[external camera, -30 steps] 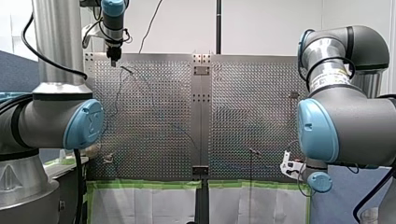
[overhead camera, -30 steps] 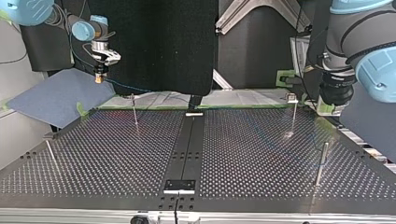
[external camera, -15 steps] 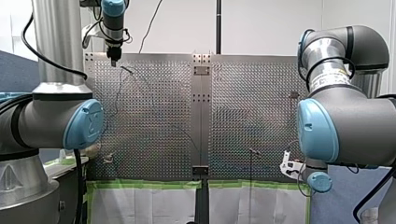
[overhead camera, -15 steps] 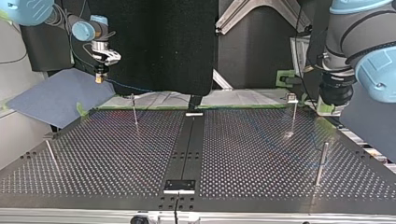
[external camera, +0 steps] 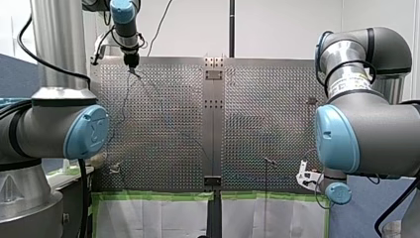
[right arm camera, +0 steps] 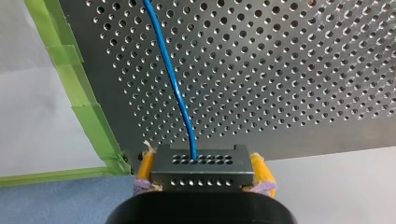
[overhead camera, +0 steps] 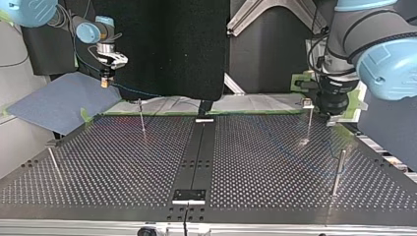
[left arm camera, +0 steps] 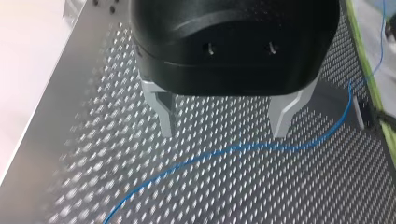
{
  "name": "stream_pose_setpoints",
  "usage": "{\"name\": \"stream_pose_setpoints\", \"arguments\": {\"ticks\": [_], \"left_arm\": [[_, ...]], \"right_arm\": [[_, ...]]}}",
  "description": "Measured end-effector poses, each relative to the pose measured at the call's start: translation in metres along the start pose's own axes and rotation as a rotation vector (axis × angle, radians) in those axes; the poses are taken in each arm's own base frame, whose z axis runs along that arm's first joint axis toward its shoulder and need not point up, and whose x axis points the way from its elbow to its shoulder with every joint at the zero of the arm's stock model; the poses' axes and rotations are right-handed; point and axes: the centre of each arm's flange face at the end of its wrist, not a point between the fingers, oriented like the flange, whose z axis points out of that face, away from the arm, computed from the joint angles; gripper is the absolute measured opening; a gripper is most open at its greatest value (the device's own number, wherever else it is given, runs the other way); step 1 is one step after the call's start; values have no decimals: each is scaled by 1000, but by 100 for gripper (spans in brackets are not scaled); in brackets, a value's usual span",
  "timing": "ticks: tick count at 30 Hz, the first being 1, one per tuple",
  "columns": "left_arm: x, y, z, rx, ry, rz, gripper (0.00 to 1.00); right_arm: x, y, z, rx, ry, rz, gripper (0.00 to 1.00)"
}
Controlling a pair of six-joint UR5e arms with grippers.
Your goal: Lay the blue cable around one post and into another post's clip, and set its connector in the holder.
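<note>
Perforated table (overhead camera: 123, 162): two plates joined by a dark centre strip (overhead camera: 196, 152). Top view, from table centre: post (overhead camera: 141, 118) at 10 o'clock, post (overhead camera: 309, 123) at 2, post (overhead camera: 337, 172) at 4, post (overhead camera: 53, 162) at 9. Blue cable (left arm camera: 224, 151) lies slack on the holes. Front view: green tape (external camera: 153, 195) along the 6 o'clock edge.

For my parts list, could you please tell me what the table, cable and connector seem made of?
Table: likely bare metal sheet, dull sheen, punched holes. Cable: smooth blue sheath, probably plastic; it curves freely. Connector: matte grey block with hole rows; metal or plastic, unclear.
</note>
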Motion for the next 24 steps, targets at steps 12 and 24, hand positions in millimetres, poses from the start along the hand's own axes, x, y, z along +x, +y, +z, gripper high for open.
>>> {"name": "stream_pose_setpoints", "arguments": {"ticks": [12,24], "left_arm": [[56,-48,25,175,73,-10,100],[134,-88,55,232,166,138,100]], "right_arm": [[0,-3,1,7,-1,-6,0],[0,-4,1,12,3,-19,0]]}}
